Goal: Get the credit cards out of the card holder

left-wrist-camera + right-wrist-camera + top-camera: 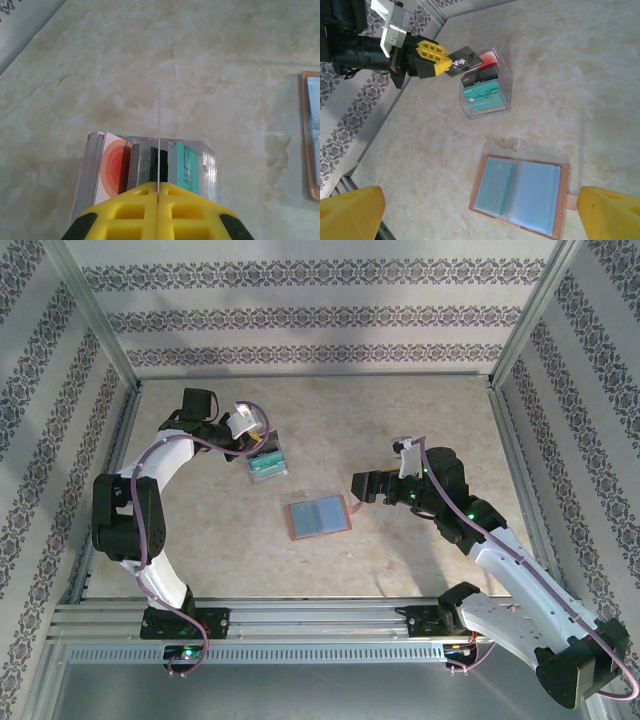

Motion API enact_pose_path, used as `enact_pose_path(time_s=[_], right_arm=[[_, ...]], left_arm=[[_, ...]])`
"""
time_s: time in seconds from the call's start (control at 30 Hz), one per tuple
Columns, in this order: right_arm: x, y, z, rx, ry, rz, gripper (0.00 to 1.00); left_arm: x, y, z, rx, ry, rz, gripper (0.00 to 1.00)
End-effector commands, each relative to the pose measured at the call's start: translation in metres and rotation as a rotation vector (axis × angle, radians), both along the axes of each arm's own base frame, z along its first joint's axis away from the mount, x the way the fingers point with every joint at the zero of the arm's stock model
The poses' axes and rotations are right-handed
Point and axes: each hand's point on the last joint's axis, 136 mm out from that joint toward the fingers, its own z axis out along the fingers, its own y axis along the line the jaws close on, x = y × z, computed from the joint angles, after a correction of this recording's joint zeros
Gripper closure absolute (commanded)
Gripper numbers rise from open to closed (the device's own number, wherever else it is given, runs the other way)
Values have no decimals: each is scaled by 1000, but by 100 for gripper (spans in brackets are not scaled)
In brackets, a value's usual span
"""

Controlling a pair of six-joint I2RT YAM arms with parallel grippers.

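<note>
The card holder (318,515) lies open and flat on the table, tan rim up and grey-blue pockets showing (520,192). Its rim edge also shows in the left wrist view (311,135). A teal-edged card (506,189) sits in its left pocket. My left gripper (158,192) is shut on a thin dark card (465,58) marked "VIP", seen edge-on (159,125). It holds the card just above a clear box (485,92). My right gripper (480,217) stands open above the holder's near side with nothing between its fingers. From above, it (358,487) hangs beside the holder's right end.
The clear plastic box (268,464) behind the holder contains upright cards: one with red-orange rings (116,167), a black one and a teal one (189,167). Patterned walls and metal frame rails enclose the table. Bare table lies between the box and the holder.
</note>
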Motion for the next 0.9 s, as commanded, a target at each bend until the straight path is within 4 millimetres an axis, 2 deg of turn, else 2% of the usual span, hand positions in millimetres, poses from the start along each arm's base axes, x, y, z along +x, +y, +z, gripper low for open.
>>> enact_pose_path(time_s=[0.0, 0.57, 0.87], right_arm=[[5, -5, -2, -3, 12, -31, 2], [11, -2, -5, -15, 26, -27, 2], [13, 1, -10, -17, 43, -20, 2]], left_arm=[[0, 2, -2, -7, 7, -30, 100], [9, 7, -33, 11, 66, -27, 100], [15, 12, -36, 24, 62, -20, 100]])
